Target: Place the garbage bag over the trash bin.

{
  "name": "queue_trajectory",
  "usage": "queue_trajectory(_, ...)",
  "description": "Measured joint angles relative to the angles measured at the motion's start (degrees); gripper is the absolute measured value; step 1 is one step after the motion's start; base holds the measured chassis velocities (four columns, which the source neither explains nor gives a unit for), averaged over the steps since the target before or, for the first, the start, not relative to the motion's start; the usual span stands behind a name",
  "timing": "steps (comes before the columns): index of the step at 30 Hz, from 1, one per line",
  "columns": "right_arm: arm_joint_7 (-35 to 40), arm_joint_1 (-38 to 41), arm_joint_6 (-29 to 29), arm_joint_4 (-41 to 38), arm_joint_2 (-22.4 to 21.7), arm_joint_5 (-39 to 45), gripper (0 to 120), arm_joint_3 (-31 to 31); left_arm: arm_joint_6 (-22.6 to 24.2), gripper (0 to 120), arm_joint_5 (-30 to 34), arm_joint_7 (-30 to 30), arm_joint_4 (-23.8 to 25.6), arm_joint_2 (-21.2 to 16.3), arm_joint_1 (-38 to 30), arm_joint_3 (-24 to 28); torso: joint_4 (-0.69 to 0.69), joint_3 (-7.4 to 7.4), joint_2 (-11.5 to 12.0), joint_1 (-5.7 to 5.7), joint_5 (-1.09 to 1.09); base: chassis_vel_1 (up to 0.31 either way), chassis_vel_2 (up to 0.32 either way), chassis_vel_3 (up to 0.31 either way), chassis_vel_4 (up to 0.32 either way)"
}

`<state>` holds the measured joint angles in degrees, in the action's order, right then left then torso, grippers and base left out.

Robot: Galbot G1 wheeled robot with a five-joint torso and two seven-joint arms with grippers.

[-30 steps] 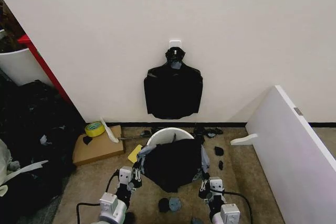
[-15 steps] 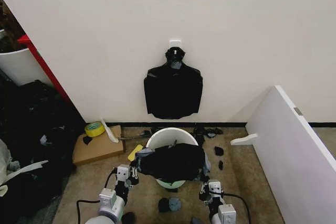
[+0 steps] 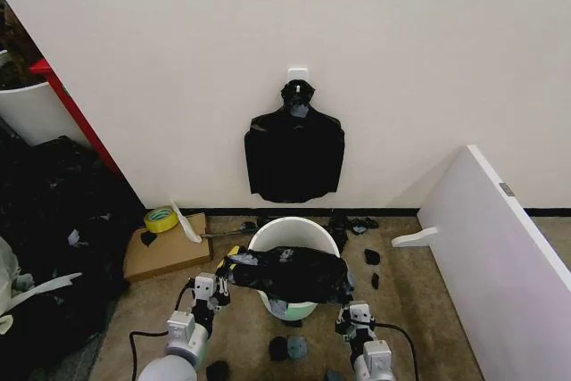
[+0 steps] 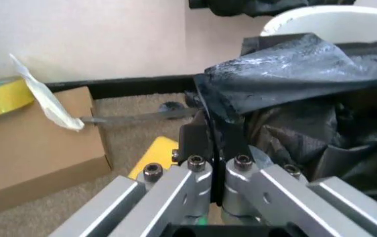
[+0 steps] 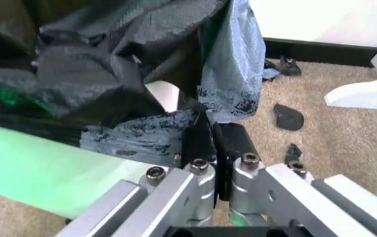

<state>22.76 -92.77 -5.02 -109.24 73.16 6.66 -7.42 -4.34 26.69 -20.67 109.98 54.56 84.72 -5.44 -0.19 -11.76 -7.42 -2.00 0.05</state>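
Risk at the draping stage. Garbage bag [image 3: 290, 274] lies stretched across the near part of the trash bin [image 3: 284, 231], which stands on the carpet near the wall's foot; the far arc of the white rim is bare. Left gripper [image 3: 223, 281] and right gripper [image 3: 346, 299] flank the bin, each with jaws closed on a pinch of black film at the bag's 2 side edges, as both wrist views show.

Judged hazards:
1. Thin film may tear or slip from the narrow pinches if pulled taut against the rim.
2. Bag's mouth, apparently bunched, may ride over the top rather than open around it.
3. Uneven pull by the 2 arms could tip or drag the light bin.
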Motion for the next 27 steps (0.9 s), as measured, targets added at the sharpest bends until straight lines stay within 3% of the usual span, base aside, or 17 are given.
queue_trajectory(11, -1.75, -6.45, -0.99, -6.21, -1.88, -2.48, 0, 0.03, 1.75, 0, -0.92, -0.02, 7.66, -2.23, 6.97, -0.89, 0.02, 0.01, 0.0, 0.0, 0.0, 0.0, 0.0, 0.0, 0.0)
queue_trajectory(27, -2.28, -8.18, -5.6, -6.99, -2.82, -3.46, 0, -0.93, 3.18, 0, -1.11, -1.46, 11.5, -3.98, 11.71, -1.62, 0.0, 0.01, 0.0, 0.0, 0.02, 0.0, 0.0, 0.0, 0.0)
